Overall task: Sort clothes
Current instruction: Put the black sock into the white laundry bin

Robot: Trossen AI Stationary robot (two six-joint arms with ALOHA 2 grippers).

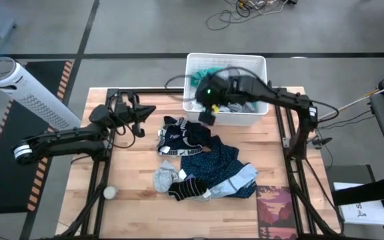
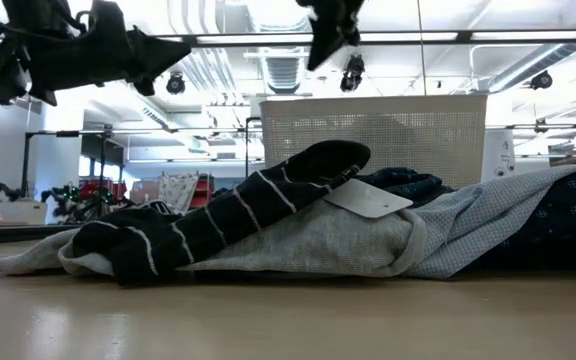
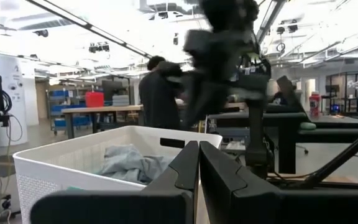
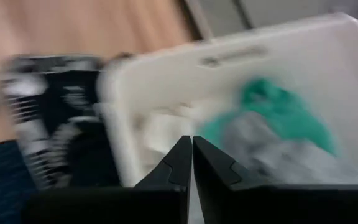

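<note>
A pile of clothes lies mid-table: a navy garment with white print (image 1: 179, 137), a dark blue dotted one (image 1: 213, 162), a grey one (image 1: 165, 177), a light blue one (image 1: 240, 179) and striped socks (image 1: 187, 188). In the low view the striped sock (image 2: 238, 210) lies on top of the grey garment (image 2: 308, 240). A white basket (image 1: 262, 63) at the far edge holds a teal garment (image 4: 278, 112) and grey cloth (image 3: 129, 163). My right gripper (image 1: 207, 116) is shut and empty above the basket's near left corner. My left gripper (image 1: 149, 109) is shut and empty, held above the table left of the pile.
A dark red patterned mat (image 1: 277, 210) lies at the near right edge. A small white round object (image 1: 110, 192) sits near the near left edge. A white tower-shaped appliance (image 1: 25, 93) stands off the table's left. A person (image 3: 157, 93) stands beyond the basket.
</note>
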